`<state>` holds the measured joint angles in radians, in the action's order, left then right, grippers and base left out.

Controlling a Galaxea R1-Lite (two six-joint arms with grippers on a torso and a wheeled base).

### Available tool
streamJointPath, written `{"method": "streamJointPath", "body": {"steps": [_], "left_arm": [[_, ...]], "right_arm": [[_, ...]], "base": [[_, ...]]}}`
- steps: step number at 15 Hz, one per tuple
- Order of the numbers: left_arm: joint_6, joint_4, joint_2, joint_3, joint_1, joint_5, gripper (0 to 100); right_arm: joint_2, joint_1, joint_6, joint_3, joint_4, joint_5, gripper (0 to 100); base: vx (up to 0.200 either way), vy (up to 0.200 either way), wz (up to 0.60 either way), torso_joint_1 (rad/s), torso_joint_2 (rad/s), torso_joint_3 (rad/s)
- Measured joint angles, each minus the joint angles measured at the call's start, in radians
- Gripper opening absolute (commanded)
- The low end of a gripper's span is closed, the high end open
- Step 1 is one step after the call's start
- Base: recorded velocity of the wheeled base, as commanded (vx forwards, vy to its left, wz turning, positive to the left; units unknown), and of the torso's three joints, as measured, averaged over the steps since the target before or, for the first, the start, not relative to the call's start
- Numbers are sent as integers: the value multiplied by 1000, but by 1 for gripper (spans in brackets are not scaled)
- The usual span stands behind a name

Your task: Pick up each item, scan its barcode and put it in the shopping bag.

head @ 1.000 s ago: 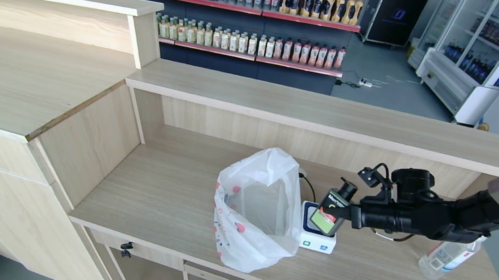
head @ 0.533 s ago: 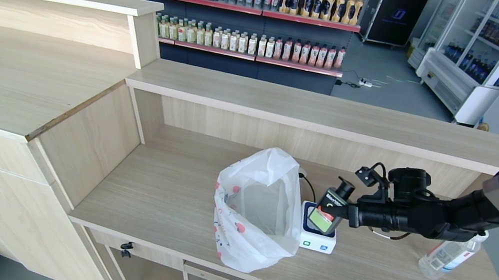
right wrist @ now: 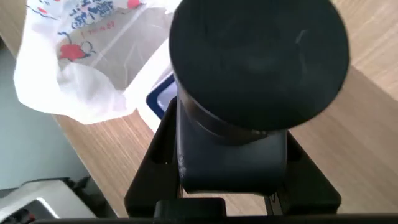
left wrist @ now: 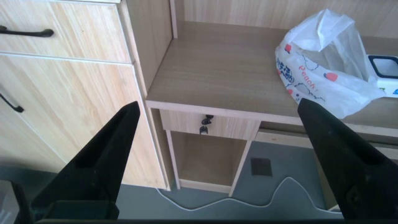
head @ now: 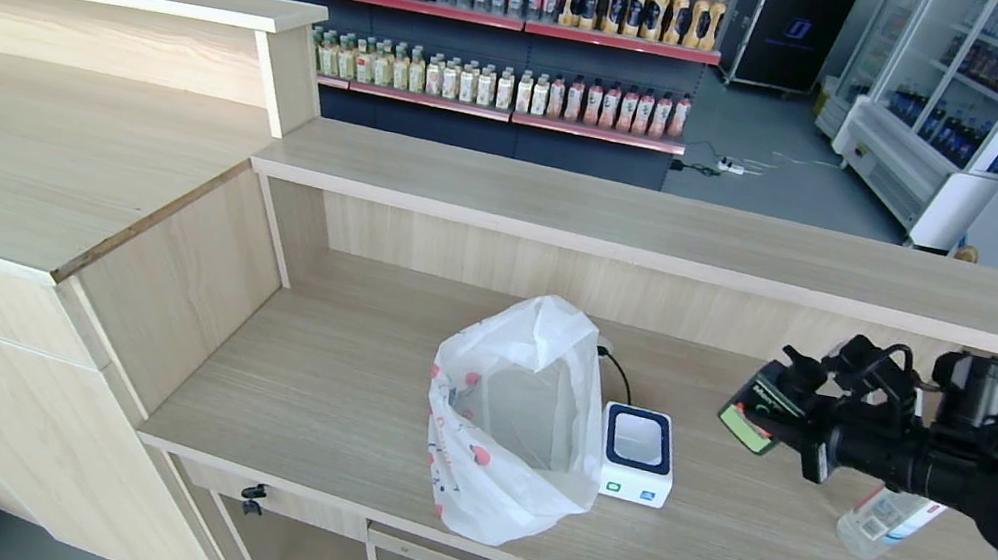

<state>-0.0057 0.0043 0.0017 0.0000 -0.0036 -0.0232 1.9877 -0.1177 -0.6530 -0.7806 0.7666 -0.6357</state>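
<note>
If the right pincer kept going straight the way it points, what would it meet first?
The right pincer, bottle leading, would likely meet the bag first, passing above the scanner; depth is unclear.

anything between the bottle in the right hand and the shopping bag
Only the scanner, sitting on the counter right beside the bag. The bottle in the right hand seems held higher than it, so the way to the bag's open mouth looks clear.
</note>
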Motion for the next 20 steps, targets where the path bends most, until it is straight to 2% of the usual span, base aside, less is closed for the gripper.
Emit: {"method": "streamJointPath", "body": {"steps": [1, 2, 4, 8, 10, 11, 14, 17, 20], "left_arm": [[0, 0, 0, 0, 0, 0, 100], [0, 0, 0, 0, 0, 0, 100], [0, 0, 0, 0, 0, 0, 100], [0, 0, 0, 0, 0, 0, 100], [0, 0, 0, 0, 0, 0, 100], [0, 0, 0, 0, 0, 0, 100], [0, 0, 0, 0, 0, 0, 100], [0, 1, 0, 0, 0, 0, 100], [0, 0, 0, 0, 1, 0, 100]], "right_arm": [[-38, -66, -115, 72, 38, 15, 0], [-78, -113, -165, 125, 60, 24, 0], [-157, -157, -185, 179, 74, 30, 0], [-250, -162, -172, 198, 60, 56, 0], [-272, -131, -120, 199, 61, 117, 0], [-279, -101, -58, 189, 70, 182, 0], [-258, 91, 146, 130, 97, 378, 0], [-153, 191, 235, 69, 135, 405, 0], [-20, 214, 256, 22, 148, 410, 0]], "base": [[0, 0, 0, 0, 0, 0], [0, 0, 0, 0, 0, 0], [0, 0, 0, 0, 0, 0], [0, 0, 600, 4, 1, 6], [0, 0, 600, 0, 2, -2], [0, 0, 600, -2, 2, 2], [0, 0, 200, 2, 2, -2], [0, 0, 0, 0, 0, 0], [0, 0, 0, 0, 0, 0]]}}
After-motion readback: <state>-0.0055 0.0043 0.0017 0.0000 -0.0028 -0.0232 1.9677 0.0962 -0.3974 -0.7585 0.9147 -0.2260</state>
